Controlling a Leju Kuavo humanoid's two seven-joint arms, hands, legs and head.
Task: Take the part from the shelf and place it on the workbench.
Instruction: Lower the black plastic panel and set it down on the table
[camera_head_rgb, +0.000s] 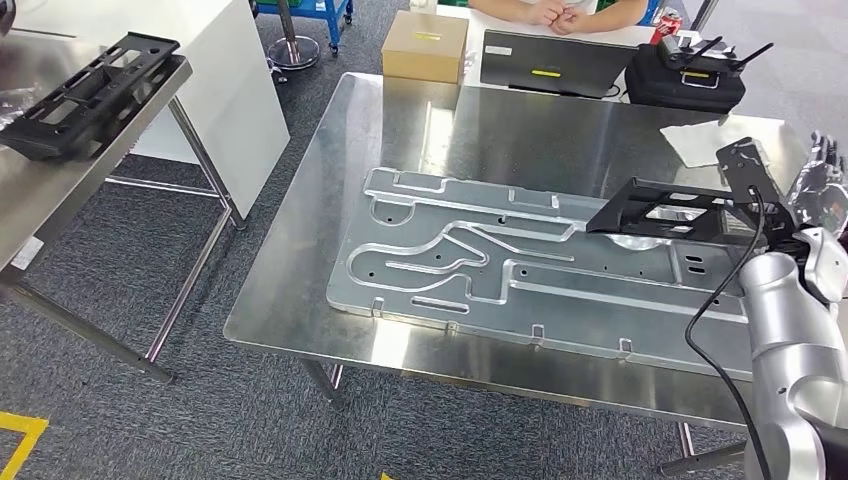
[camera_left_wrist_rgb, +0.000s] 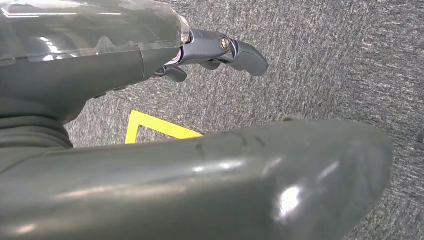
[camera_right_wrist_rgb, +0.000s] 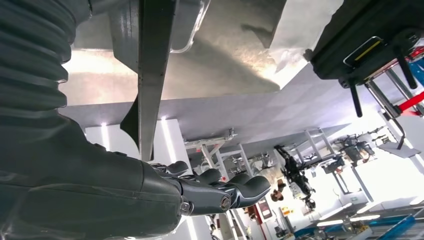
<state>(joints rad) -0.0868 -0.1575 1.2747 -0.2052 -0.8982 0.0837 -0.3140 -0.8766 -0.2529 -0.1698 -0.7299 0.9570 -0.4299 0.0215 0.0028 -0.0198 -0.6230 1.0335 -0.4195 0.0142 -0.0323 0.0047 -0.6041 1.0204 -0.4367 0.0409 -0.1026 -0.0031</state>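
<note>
A black frame-like part (camera_head_rgb: 665, 210) hangs just above the right side of the steel workbench (camera_head_rgb: 470, 130), over the right end of a grooved aluminium plate (camera_head_rgb: 500, 260). My right hand (camera_head_rgb: 820, 190) holds the part by its right end. In the right wrist view the part's dark edge (camera_right_wrist_rgb: 150, 75) runs between the thumb and the fingers (camera_right_wrist_rgb: 220, 192). Another black part (camera_head_rgb: 85, 95) of the same kind lies on the steel shelf (camera_head_rgb: 60, 190) at the far left. My left hand (camera_left_wrist_rgb: 125, 75) hangs over grey carpet, fingers (camera_left_wrist_rgb: 220, 50) apart, holding nothing.
At the workbench's far side are a cardboard box (camera_head_rgb: 425, 45), a flat black case (camera_head_rgb: 555, 62) and a black controller with antennas (camera_head_rgb: 685, 75). A white sheet (camera_head_rgb: 705, 140) lies at the back right. A person's hands (camera_head_rgb: 555, 12) rest beyond. A yellow floor mark (camera_head_rgb: 20, 440) is at the lower left.
</note>
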